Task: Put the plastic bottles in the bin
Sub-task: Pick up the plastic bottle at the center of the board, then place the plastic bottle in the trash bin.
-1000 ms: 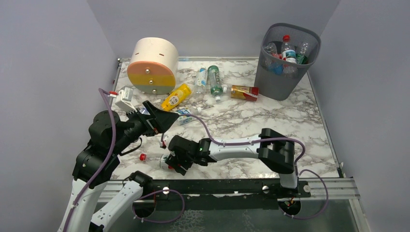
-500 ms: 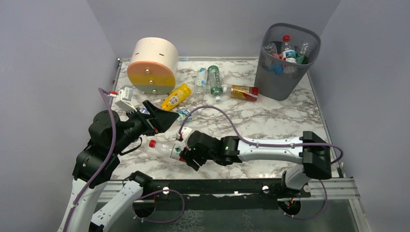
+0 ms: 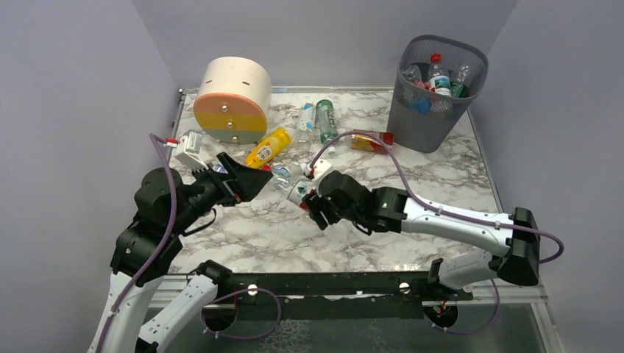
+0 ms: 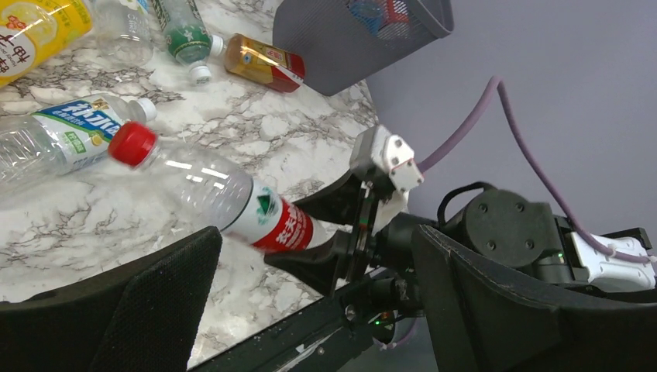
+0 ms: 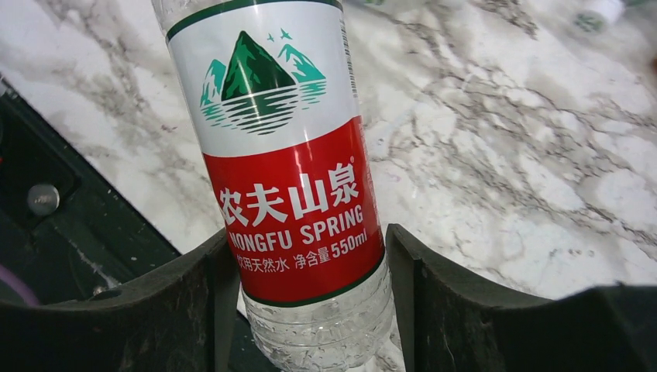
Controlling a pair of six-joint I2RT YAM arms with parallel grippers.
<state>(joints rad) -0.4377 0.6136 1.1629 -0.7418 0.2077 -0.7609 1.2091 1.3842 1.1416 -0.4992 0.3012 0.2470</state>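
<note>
Clear plastic with a red label and a red cap: one bottle (image 4: pixel 225 198) clamped low on its body between the fingers of the right gripper (image 5: pixel 310 256), held off the marble table (image 3: pixel 441 191) a little left of the middle, so carrying step in hand. Left gripper (image 3: pixel 243 179) spread wide and empty at the near left. Next, by judgement, a swing to the far right over the mesh bin (image 3: pixel 434 118), with release only once above its rim, not against its wall.

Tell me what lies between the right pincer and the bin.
Top view: only the amber bottle, crossed by the right arm's purple cable.
</note>
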